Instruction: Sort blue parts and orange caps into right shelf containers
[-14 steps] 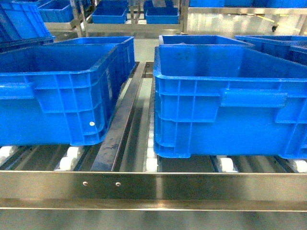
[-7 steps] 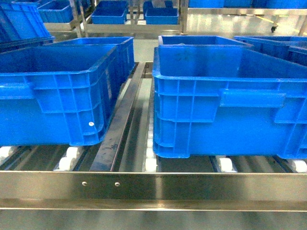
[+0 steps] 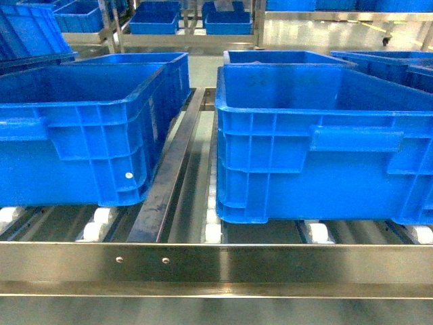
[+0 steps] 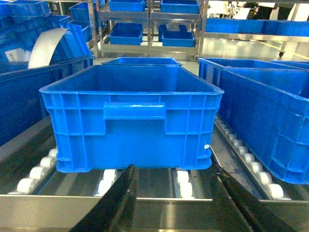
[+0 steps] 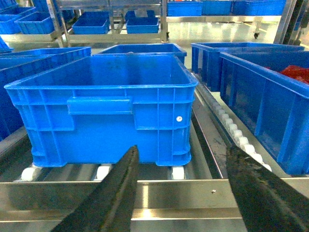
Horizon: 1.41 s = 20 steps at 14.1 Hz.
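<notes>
Two right shelf containers, big open blue crates, stand side by side on the roller shelf: a left one [image 3: 81,135] and a right one [image 3: 325,149]. No blue parts or orange caps are in view. Neither gripper shows in the head view. My left gripper [image 4: 174,171] is open with nothing between its fingers, low in front of the left crate [image 4: 130,116], short of the steel rail. My right gripper [image 5: 182,149] is open and holds nothing, facing the other crate [image 5: 101,111]. What I see of both crates' insides is bare.
A steel front rail [image 3: 216,261] runs across the shelf edge, with white rollers [image 3: 213,233] behind it. A metal divider [image 3: 169,176] separates the two lanes. Further right, another crate [image 5: 270,96] holds something red [image 5: 297,72]. More crates and racks stand behind.
The crates sit a few pixels further left in the head view; nothing else has changed.
</notes>
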### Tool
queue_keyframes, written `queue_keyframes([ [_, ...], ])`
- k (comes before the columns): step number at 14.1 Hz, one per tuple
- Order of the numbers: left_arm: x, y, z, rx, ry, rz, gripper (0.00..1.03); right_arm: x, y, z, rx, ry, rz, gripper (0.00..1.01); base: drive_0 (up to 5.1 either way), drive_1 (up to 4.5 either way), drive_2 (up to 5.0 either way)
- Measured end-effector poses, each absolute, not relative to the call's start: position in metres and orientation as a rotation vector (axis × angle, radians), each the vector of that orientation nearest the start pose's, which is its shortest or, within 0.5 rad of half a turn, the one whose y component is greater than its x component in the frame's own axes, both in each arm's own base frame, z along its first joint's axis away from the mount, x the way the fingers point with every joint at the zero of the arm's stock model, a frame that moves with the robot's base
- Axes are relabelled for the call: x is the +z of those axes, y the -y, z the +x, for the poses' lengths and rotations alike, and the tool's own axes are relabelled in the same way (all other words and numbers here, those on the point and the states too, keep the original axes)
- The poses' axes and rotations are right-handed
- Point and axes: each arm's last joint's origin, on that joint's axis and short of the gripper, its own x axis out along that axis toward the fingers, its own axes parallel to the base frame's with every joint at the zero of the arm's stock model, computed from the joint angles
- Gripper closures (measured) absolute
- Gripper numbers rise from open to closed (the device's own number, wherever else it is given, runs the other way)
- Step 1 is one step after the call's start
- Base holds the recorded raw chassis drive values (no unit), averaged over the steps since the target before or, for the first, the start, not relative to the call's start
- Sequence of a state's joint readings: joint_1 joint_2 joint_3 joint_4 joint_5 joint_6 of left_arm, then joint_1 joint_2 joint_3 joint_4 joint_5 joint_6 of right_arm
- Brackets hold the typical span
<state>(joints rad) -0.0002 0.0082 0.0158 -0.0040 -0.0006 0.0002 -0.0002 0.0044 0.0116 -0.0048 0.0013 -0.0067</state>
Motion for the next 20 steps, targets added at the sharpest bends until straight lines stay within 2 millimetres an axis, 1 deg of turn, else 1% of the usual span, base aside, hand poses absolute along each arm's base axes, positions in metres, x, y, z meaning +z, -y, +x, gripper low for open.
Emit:
queue_keyframes([
  [4,0.1679,0.0000,0.0972,0.000,0.004,0.000,0.08,0.1666,0.0001,0.0973,-0.002,0.002,-0.006,0.02,0.0,0.00,0.0],
  [5,0.1679,0.0000,0.0972,0.000,0.004,0.001,0.04,0.1666,0.0001,0.0973,-0.002,0.002,-0.004,0.04,0.0,0.00,0.0],
  [6,0.1679,0.0000,0.0972,0.000,0.004,0.000,0.05,0.1667,0.0001,0.0973,-0.002,0.002,-0.004,0.03,0.0,0.00,0.0],
  [20,0.1678,0.0000,0.0972,0.000,0.003,0.001,0.05,0.1667,0.0001,0.0973,-0.002,0.002,-0.004,0.03,0.0,0.00,0.0],
])
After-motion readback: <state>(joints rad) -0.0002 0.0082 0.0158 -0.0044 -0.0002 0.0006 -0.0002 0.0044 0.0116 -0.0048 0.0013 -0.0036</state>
